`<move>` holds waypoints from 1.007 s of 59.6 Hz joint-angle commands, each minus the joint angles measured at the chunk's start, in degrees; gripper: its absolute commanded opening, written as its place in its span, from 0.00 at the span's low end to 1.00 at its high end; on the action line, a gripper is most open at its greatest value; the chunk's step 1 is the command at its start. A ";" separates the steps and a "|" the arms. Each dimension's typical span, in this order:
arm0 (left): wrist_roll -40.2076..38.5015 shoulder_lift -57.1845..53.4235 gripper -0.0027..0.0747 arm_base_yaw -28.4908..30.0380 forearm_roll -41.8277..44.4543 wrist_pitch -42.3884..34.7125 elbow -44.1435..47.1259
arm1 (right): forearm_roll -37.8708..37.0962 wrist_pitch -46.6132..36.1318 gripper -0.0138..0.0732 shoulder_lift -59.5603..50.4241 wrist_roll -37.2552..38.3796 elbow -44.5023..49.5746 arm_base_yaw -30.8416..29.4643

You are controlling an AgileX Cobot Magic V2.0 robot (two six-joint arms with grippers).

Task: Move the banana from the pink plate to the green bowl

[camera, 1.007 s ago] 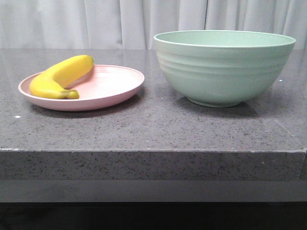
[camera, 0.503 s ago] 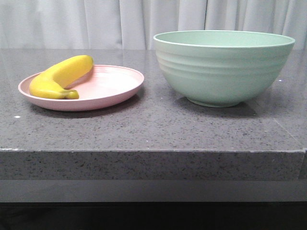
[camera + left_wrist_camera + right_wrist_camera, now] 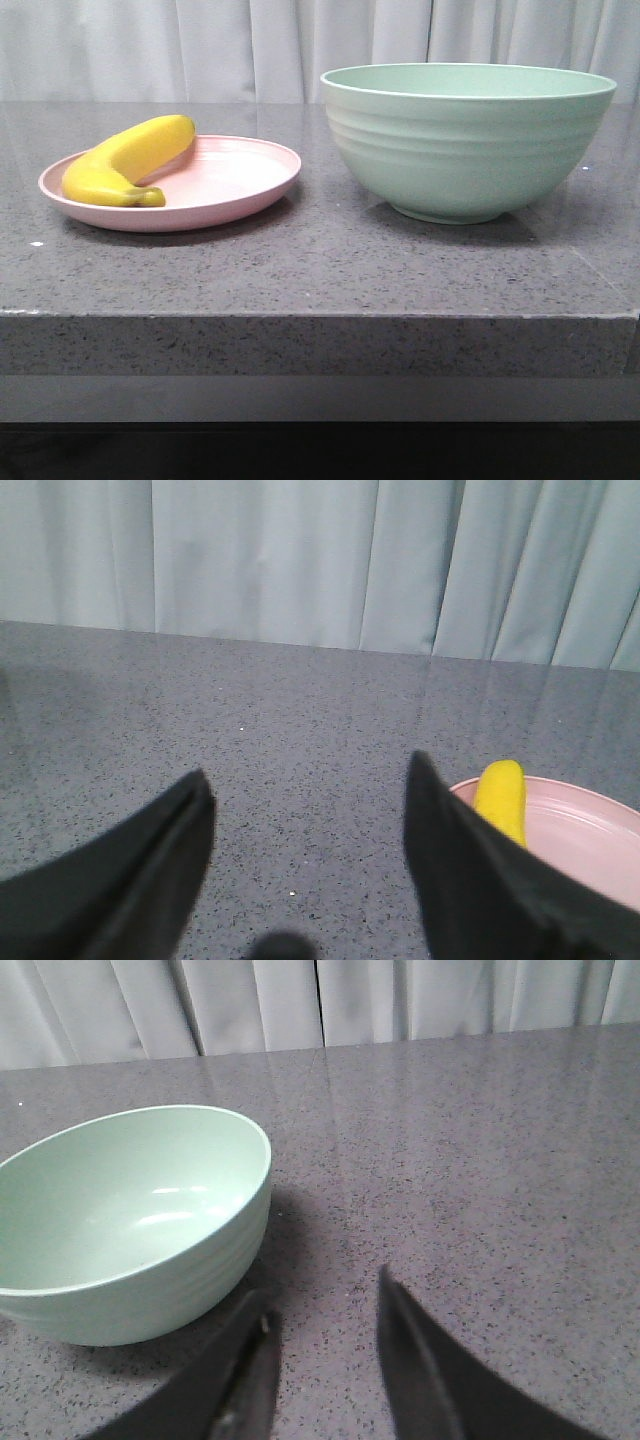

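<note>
The yellow banana [image 3: 127, 160] lies on the left side of the pink plate [image 3: 230, 180] at the left of the table. The green bowl [image 3: 466, 135] stands to the plate's right, empty inside as the right wrist view [image 3: 120, 1210] shows. Neither gripper shows in the front view. My left gripper [image 3: 305, 780] is open and empty over bare table, with the banana [image 3: 502, 798] and plate [image 3: 590, 835] just beyond one finger. My right gripper [image 3: 322, 1295] is open and empty beside the bowl.
The table [image 3: 320, 270] is dark grey speckled stone with a thick front edge. A pale curtain [image 3: 200, 40] hangs behind it.
</note>
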 commanded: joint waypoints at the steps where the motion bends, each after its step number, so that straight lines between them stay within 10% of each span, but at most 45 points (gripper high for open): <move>1: -0.54 0.78 0.81 0.08 -0.20 -5.59 -2.01 | -0.54 -4.98 0.73 0.92 -0.72 -2.04 -0.18; 60: 0.39 55.58 0.74 -19.38 -1.93 26.01 -43.13 | -0.54 -4.93 0.78 0.92 -0.72 -2.04 -0.18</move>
